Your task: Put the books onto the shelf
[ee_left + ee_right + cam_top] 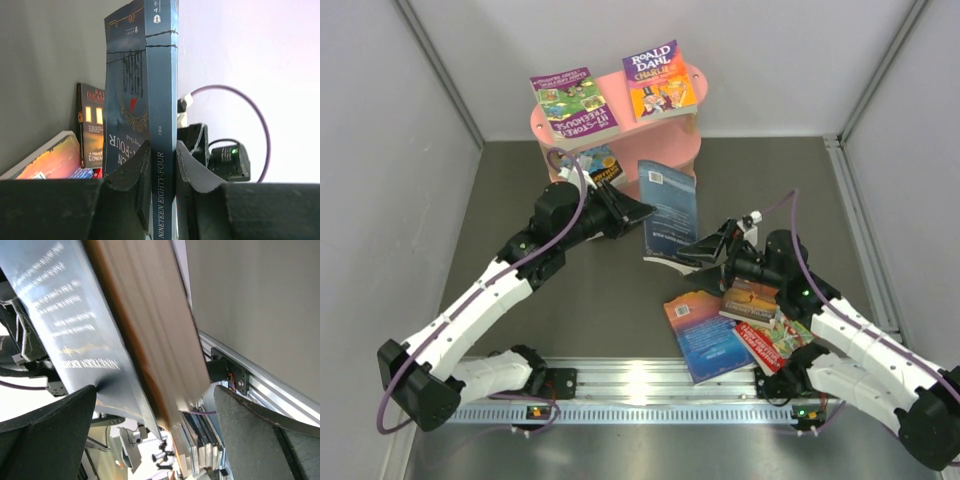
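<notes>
Pink shelf (pixel 665 140) holds a purple book (pixel 575 103) and a yellow book (pixel 660 80) on top, and a dark book (pixel 600 165) one tier below; left gripper (pixel 638 211) clenches the blue book (pixel 670 205) by its spine just before the shelf; right gripper (pixel 705 245) gapes wide around its lower edge; loose books (pixel 735 325) lie on the table.

The spine of the blue book (pixel 166 150) reads "NINETEEN EIGHTY-FOUR", and its cover shows "FOUR". The purple and yellow book (pixel 660 80) on the shelf (pixel 670 140) says "ROALD DAHL". The brown book (pixel 91 130) on the table shows "EDW".

Pink shelf (pixel 670 145): two books (pixel 660 80) atop, dark book (pixel 602 165) lower tier. Blue book (pixel 670 205) aloft in front; three books (pixel 705 335) flat nearby.
</notes>
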Tool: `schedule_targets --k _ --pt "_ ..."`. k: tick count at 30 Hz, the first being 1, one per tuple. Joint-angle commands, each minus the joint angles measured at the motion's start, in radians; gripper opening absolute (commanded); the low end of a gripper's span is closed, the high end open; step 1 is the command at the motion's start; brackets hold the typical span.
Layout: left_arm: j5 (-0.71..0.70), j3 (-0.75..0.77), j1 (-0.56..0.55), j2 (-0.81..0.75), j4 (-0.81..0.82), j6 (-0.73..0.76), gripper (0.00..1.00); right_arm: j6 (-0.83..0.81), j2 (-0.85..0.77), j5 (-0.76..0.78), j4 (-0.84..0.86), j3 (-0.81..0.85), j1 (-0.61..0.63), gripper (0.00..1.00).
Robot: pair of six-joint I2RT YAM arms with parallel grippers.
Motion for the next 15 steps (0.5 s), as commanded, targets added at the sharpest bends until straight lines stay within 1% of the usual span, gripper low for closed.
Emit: schedule_targets --k 1,5,6,8,9,11,15 --pt "-0.003 0.078 0.017 -0.051 0.207 -0.052 0.00 0.026 -0.026 0.026 0.058 -0.024 0.021 1.00" --pt "-0.009 0.042 0.017 -0.073 0.241 -0.094 0.00 0.112 -0.031 0.063 0.229 -0.077 0.025 1.00" --pt "-0.015 0.020 0.017 -0.079 0.253 -0.115 0.00 0.155 -0.025 0.089 0.319 -0.098 0.036 1.00" --pt "-0.023 0.006 0.017 -0.088 0.273 -0.131 0.00 0.190 -0.013 0.123 0.401 -0.117 0.048 1.00" --pt "-0.025 -0.009 0.018 -0.091 0.281 -0.146 0.00 0.219 -0.005 0.157 0.477 -0.129 0.064 1.00" --pt "-0.031 -0.021 0.020 -0.097 0.304 -0.161 0.00 0.241 0.020 0.189 0.538 -0.138 0.084 1.00" --pt "-0.043 -0.035 0.018 -0.097 0.324 -0.187 0.00 0.279 0.053 0.310 0.637 -0.149 0.169 1.00"
